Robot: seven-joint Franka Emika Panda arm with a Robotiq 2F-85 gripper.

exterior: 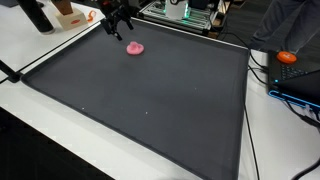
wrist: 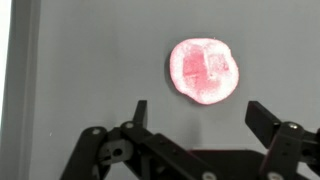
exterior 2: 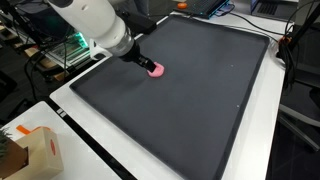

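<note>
Black, angular two-fingered claw with its jaws spread open and holding nothing, just above a small pink disc. The disc is round, flattish and soft-looking, with a darker, redder middle. It lies flat near one edge of a smooth, matte dark grey mat on a white table

Gripper base beyond lower edge

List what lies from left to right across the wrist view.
white table edge → one fingertip → pink lump → other fingertip
</note>
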